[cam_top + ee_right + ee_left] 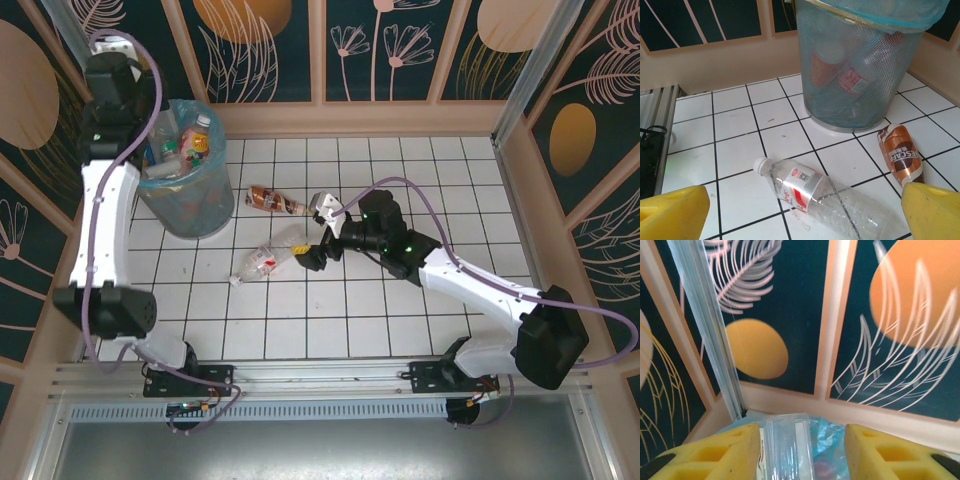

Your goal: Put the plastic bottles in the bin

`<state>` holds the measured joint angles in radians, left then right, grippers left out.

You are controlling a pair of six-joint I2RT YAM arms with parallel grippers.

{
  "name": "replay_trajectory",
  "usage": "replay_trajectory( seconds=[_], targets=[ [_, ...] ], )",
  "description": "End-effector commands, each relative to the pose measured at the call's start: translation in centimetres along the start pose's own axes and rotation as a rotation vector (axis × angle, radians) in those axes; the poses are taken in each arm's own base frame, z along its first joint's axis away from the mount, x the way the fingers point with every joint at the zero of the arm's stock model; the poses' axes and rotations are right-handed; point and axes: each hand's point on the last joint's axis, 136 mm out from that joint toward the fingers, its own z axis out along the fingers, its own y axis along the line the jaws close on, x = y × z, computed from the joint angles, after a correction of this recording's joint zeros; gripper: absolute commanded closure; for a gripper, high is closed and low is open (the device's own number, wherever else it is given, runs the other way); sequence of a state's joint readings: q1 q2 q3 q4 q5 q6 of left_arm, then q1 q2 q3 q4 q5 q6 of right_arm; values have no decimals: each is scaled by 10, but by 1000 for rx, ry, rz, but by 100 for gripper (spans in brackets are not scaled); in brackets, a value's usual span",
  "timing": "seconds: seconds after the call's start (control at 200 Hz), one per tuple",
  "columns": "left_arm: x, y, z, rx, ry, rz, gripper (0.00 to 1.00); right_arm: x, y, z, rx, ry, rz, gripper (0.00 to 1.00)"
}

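The bin [190,205] is grey mesh with a blue liner and stands at the back left, holding several plastic bottles [185,145]. Over its rim, my left gripper [802,450] is open. A clear bottle [790,445] stands between the fingers against the left one, with a gap to the right one, above the blue liner [837,432]. A clear red-labelled bottle [262,262] lies on the tiles. My right gripper [316,232] hovers open just right of it, and it lies between the yellow fingers in the right wrist view [825,195]. A brown-labelled bottle [901,155] lies beside the bin [860,65].
The brown bottle [275,200] lies on the white tiles right of the bin, behind the clear one. Patterned walls close off the back and both sides. A metal rail [320,375] runs along the near edge by the arm bases.
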<state>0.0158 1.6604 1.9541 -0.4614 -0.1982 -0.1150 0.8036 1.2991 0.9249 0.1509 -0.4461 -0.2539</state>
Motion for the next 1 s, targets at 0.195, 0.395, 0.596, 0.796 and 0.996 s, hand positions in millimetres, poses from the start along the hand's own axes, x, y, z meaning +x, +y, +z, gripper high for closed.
replay_trajectory(
  seconds=[0.195,0.395,0.596,0.796,0.996],
  targets=[
    [63,39,72,-31,208,-102,51,-4,12,-2,-25,-27,12,1],
    [114,36,69,22,307,-110,53,-3,11,-1,-22,-33,15,1],
    [152,35,56,45,360,-122,58,-2,12,0,-26,-26,16,1],
    [119,36,29,46,255,-139,49,1,13,0,-27,-23,19,1],
    [77,48,44,-48,215,-205,24,0,15,5,-39,-20,17,1]
  ],
)
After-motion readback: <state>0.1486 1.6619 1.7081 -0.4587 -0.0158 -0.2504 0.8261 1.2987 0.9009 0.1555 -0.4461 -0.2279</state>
